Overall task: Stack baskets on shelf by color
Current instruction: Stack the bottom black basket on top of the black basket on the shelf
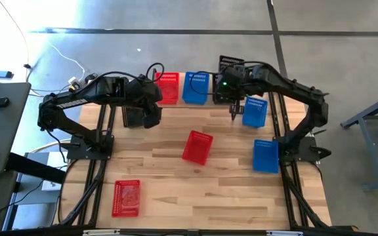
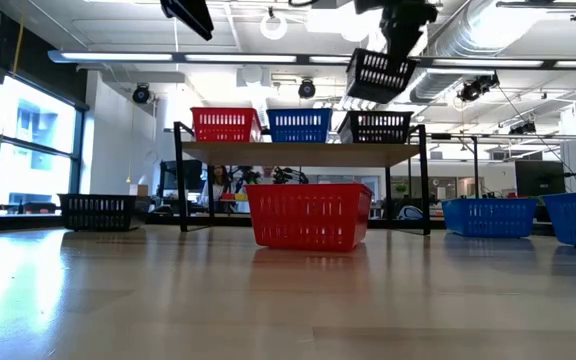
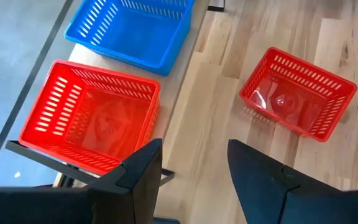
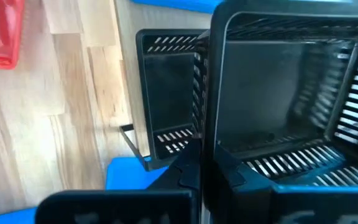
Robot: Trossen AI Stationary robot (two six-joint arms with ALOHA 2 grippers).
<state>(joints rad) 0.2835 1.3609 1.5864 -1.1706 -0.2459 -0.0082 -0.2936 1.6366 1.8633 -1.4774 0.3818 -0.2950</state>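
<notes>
The shelf (image 2: pixel 298 152) stands at the table's far edge and carries a red basket (image 1: pixel 168 87), a blue basket (image 1: pixel 195 87) and a black basket (image 2: pixel 380 126), each resting on its base. My right gripper (image 2: pixel 400 25) is shut on a second black basket (image 2: pixel 380 72), held in the air above the shelf's black one (image 4: pixel 166 93). My left gripper (image 3: pixel 191 155) is open and empty. It hovers by the shelf's left end, near the red basket (image 3: pixel 89 118). Another black basket (image 2: pixel 98 210) sits on the table to the left. My right gripper holds the black basket by a side wall at its rim (image 4: pixel 209 134), pinched with one finger (image 4: pixel 188 171) outside and the other inside. The fingers come from above, pointing down. The basket is lifted clear and tilted, directly over the black basket on the shelf.
A red basket (image 1: pixel 197 147) lies mid-table and another red one (image 1: pixel 126 197) near the front left corner. Two blue baskets (image 1: pixel 254 111) (image 1: pixel 265 155) sit on the right side. Bare tabletop (image 1: pixel 228 196) lies toward the near edge.
</notes>
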